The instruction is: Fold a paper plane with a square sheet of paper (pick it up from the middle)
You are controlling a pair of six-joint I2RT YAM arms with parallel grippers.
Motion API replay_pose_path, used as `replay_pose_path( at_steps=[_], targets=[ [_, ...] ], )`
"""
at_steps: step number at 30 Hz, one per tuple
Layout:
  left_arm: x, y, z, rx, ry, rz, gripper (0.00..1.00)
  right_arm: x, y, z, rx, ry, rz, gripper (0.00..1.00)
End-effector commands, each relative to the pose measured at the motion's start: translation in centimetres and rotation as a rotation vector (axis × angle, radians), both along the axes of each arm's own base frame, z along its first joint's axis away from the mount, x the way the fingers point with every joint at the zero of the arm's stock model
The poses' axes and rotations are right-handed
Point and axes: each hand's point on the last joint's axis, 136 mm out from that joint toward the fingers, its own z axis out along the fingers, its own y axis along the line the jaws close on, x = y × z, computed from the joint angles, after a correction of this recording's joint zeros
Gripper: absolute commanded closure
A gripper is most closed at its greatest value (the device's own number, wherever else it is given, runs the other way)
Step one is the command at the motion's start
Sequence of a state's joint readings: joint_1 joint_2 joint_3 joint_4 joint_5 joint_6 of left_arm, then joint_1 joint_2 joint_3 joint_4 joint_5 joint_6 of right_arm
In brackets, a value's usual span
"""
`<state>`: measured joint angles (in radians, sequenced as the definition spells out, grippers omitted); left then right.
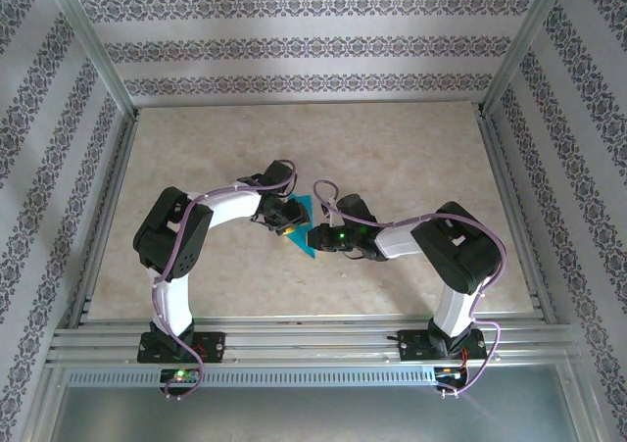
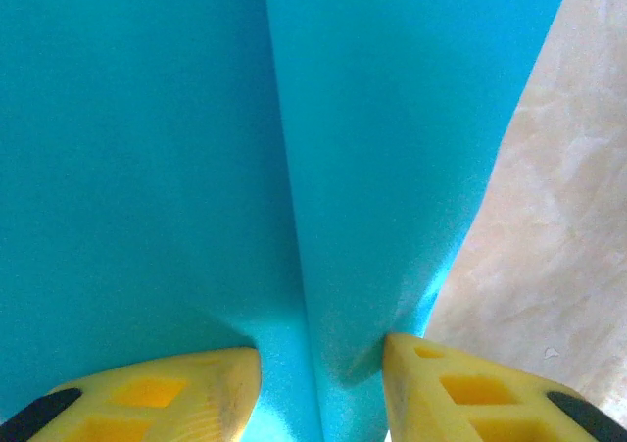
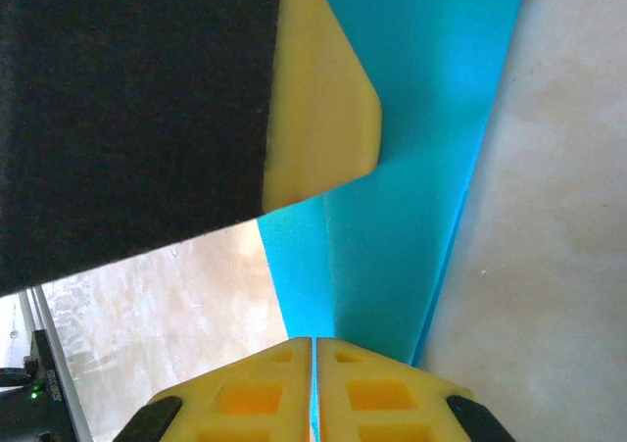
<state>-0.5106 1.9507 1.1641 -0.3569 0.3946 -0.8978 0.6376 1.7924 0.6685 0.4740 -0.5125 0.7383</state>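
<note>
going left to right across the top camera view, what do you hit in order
left arm → left gripper → blue paper → right gripper → right arm

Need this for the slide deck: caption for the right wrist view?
Right pincer nearly shut over the creased blue paper, beige table behind.
</note>
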Motion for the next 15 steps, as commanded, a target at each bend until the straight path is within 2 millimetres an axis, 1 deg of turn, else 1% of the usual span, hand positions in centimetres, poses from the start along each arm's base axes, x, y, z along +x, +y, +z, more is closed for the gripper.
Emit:
replay_pose_path(
  at_steps=[1,15],
  targets=[
    [-9.1,8.0,-11.2,0.4,0.327,-0.02,0.56,0.0,-0.1,-0.9,-0.028,0.023,-0.013,0.89],
    [-9.0,8.0,-11.0,0.401,0.322,-0.022,0.56,-0.4,-0.5,-2.0,-0.059,0.065,-0.02,0.89]
  ],
)
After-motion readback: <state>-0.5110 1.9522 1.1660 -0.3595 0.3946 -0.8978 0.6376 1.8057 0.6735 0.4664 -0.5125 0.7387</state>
